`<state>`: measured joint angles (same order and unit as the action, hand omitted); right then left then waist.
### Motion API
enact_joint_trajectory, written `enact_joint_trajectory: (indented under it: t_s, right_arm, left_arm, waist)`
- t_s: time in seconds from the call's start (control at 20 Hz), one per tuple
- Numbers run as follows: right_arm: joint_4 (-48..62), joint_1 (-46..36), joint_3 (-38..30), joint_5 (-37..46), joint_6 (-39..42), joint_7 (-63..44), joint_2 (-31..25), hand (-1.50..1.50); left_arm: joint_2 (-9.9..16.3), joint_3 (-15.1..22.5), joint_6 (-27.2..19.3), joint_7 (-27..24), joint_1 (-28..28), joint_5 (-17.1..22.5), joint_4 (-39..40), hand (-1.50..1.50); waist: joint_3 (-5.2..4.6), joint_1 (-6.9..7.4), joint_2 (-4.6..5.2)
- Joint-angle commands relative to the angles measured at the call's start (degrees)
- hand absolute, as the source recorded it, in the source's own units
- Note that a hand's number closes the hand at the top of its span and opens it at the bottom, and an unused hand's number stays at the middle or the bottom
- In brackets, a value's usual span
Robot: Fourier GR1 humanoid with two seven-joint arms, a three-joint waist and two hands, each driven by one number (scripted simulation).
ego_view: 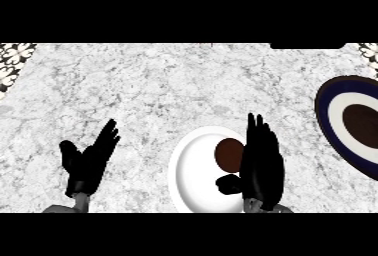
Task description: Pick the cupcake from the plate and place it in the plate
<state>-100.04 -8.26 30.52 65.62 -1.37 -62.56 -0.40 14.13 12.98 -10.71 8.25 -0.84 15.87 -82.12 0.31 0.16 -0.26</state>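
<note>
Nearest the camera, both grey forearms come in from the lower edge of the head view, over the near edge of the bench [184, 85], a counter of grey-white marbled stone. On the left side, the left hand [87, 162] shows with its fingers straight and spread, pointing up and a little to the right, thumb out to the left; it holds nothing and rests over bare stone, well apart from the plates. Beside it, toward the middle of the near edge, lies the white plate [193, 172]. On that plate sits the cupcake [229, 152], a brown rounded shape lying toward the plate's right half. The right hand [262, 162] stands edge-on at the plate's right rim, its fingers straight and together, pointing away from the robot, just beside the cupcake's right side; whether they touch it cannot be told. Its thumb [229, 184] sticks out to the left over the plate, below the cupcake, not curled round it. The hand is open and grips nothing. At the bench's right edge, well apart from the white plate, lies the dark blue plate [332, 125], with a white ring and a dark brown centre, cut off by the view's right side.
</note>
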Motion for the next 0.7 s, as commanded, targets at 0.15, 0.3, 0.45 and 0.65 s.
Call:
enact_joint_trajectory:
  t_s: [0.15,0.3,0.45,0.65]
  right_arm:
    - [8.8,-4.6,-0.8,-2.2,-3.6,-6.3,0.4,-1.50]
    - [8.7,-3.1,-0.8,-2.9,-4.1,-4.3,0.4,-1.50]
    - [11.2,-0.8,1.4,-3.0,-6.7,-4.1,0.4,-1.50]
    - [16.2,-5.2,1.0,-7.1,-1.0,-1.4,0.4,1.50]
  left_arm:
    - [0.6,-0.8,1.3,4.7,-0.5,-0.3,0.2,0.00]
    - [-0.5,-0.8,-0.2,4.8,0.3,-2.1,-2.2,0.00]
    - [-2.8,0.1,-1.4,6.7,-2.6,-3.0,-0.1,0.00]
    - [-2.2,-2.4,2.3,2.0,0.0,-1.5,2.9,0.00]
  waist:
    - [-0.30,0.20,0.33]
    - [-0.29,0.08,0.26]
    - [-0.29,-0.08,0.30]
    - [-0.31,0.17,0.35]
